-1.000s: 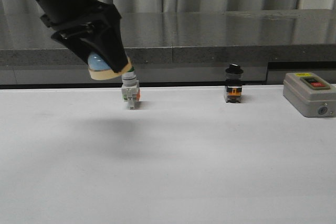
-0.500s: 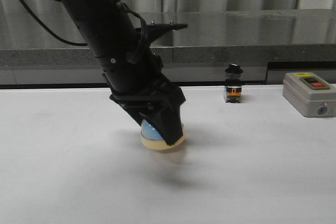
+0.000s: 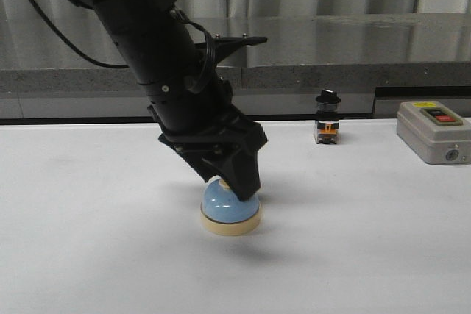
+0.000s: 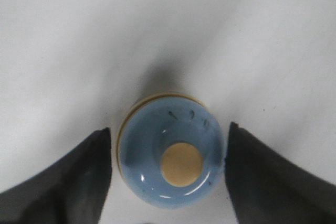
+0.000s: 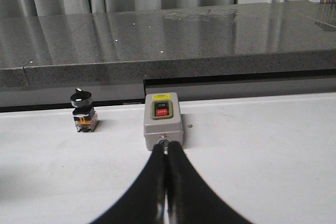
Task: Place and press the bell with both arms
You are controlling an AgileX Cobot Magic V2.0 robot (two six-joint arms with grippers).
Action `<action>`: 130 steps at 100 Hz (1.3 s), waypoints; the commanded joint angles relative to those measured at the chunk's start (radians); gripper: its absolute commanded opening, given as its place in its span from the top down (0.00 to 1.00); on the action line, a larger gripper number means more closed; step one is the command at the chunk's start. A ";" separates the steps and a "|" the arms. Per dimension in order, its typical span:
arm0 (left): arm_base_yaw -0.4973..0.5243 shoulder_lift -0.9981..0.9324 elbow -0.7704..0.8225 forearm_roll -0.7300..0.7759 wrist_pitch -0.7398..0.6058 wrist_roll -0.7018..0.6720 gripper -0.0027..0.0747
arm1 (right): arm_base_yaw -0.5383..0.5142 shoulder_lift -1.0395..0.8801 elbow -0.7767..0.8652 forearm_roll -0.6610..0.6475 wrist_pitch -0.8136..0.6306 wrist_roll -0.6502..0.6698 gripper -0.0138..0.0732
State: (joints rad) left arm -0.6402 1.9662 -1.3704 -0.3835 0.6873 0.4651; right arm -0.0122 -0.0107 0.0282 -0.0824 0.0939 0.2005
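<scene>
The small light-blue dome call bell with a cream round base and cream button (image 3: 230,209) sits flat on the white table (image 3: 368,240), directly under the black angular left gripper (image 3: 237,183). From the left wrist, the bell (image 4: 170,153) lies between the two dark fingers (image 4: 79,182), which stand spread wide on either side of the dome; a sliver of table shows between each finger and the bell, so they appear apart from it rather than clamped.

In the front view the gripper's tip covers part of the bell's button and of the top of the dome, so contact there is hard to judge. The left arm's upper part is cut off by the frame edge.

Well to the right of the bell, at the table's far edge, stand a small black-knobbed selector switch (image 3: 327,117) and, further right, a grey box with a red button (image 3: 434,131).

The right gripper (image 5: 166,192) has its fingers pressed together with nothing between them, well away from the grey box (image 5: 163,119).
</scene>
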 commanded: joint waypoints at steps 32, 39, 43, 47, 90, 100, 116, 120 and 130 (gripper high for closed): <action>0.072 -0.310 0.041 -0.011 -0.151 -0.114 0.99 | -0.003 -0.007 -0.002 -0.009 -0.083 -0.005 0.91; 0.102 -0.377 0.091 -0.011 -0.190 -0.121 0.99 | -0.003 -0.007 -0.002 -0.009 -0.083 -0.005 0.91; 0.120 -0.410 0.123 -0.012 -0.210 -0.121 0.99 | -0.003 -0.007 -0.002 -0.009 -0.083 -0.005 0.91; 0.139 -0.459 0.154 -0.017 -0.224 -0.121 0.99 | -0.003 -0.007 -0.002 -0.009 -0.083 -0.005 0.91; 0.338 -0.846 0.470 -0.019 -0.342 -0.146 0.99 | -0.003 -0.007 -0.002 -0.009 -0.083 -0.005 0.91; 0.369 -0.929 0.538 -0.021 -0.364 -0.169 0.99 | -0.003 -0.007 -0.002 -0.009 -0.083 -0.005 0.91; 0.420 -1.057 0.646 -0.021 -0.391 -0.215 0.99 | -0.003 -0.007 -0.002 -0.009 -0.083 -0.005 0.91; 0.429 -1.089 0.670 -0.021 -0.389 -0.230 0.99 | -0.003 -0.007 -0.002 -0.009 -0.083 -0.005 0.91; 0.445 -1.158 0.720 -0.021 -0.391 -0.230 0.99 | -0.003 -0.007 -0.002 -0.009 -0.083 -0.005 0.91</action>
State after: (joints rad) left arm -0.2092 0.8706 -0.6611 -0.3818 0.3675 0.2534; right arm -0.0122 -0.0107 0.0282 -0.0824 0.0939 0.2005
